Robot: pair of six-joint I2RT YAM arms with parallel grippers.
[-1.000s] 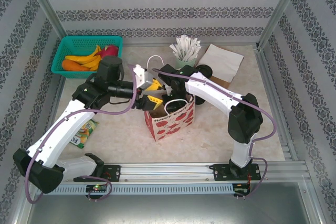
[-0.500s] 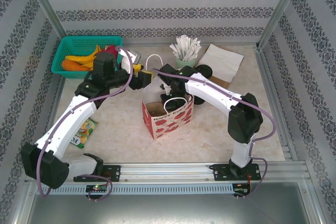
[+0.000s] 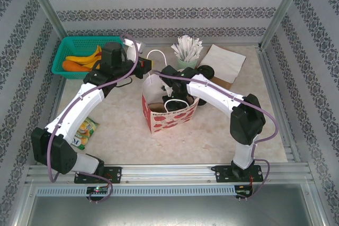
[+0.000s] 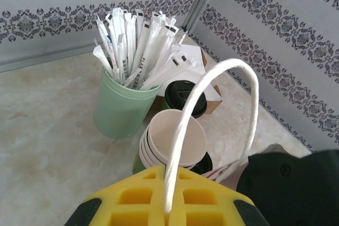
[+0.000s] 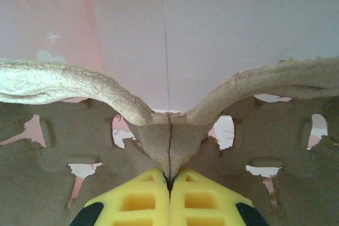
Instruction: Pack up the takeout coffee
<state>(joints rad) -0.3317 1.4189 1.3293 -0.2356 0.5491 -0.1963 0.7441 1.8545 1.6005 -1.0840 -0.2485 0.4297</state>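
Left gripper [image 4: 168, 207] clamped shut on white bag handle [image 4: 253, 93]; right gripper [image 5: 169, 186] pinched shut on pulp tray [image 5: 275, 130] ridge directly ahead, inside bag [image 5: 212, 35].

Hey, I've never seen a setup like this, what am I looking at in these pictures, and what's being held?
Two white robot arms are bolted at the edge of a table, each ending in a two-finger gripper. One picture looks down from above; the other two come from cameras on the wrists. The left gripper pinches the white handle of a red-and-white paper bag. The right gripper, inside the bag, is shut on a brown pulp tray. Behind stand a cup of straws, stacked paper cups, napkins and a green basket.
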